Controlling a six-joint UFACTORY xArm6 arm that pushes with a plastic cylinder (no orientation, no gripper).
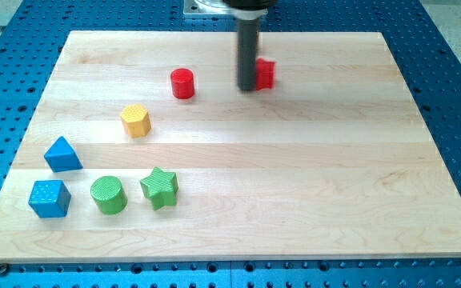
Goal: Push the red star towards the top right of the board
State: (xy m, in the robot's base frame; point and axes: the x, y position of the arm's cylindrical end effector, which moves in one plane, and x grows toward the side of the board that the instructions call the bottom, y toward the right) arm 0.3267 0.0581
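Observation:
The red star (266, 74) lies near the view's top, a little right of centre, and is partly hidden behind the rod. My tip (248, 87) rests on the board right against the star's left side. A red cylinder (182, 83) stands to the left of my tip, apart from it.
A yellow hexagon block (135, 120) sits left of centre. At the view's lower left are a blue triangle (62, 154), a blue cube (49, 198), a green cylinder (108, 194) and a green star (160, 188). The wooden board (334, 184) lies on a blue perforated table.

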